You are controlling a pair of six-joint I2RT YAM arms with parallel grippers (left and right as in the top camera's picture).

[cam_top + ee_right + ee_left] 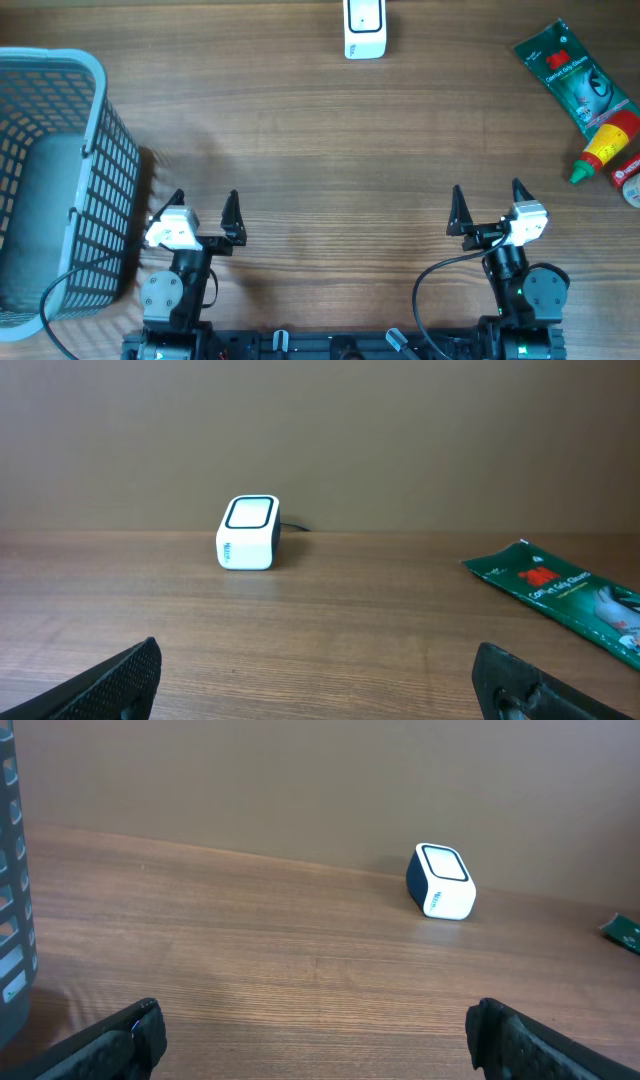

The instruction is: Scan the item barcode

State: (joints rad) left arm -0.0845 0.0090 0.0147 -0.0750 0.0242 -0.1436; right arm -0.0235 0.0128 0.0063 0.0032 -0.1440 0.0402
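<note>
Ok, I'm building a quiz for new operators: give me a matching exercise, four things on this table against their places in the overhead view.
Things:
1 basket
2 scanner
3 green packet
4 red bottle

Places:
A far edge, centre
B right edge, nearer the arms than the packet
C left edge
D far right corner

Pairs: 1-C, 2-A, 3-D, 4-B

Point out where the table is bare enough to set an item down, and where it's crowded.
Bare: the wide stretch of table between the basket, the scanner, the left gripper and the right gripper, plus the strip from scanner to green packet. Crowded: the right edge, where packet, sauce bottle and a red item cluster.
</note>
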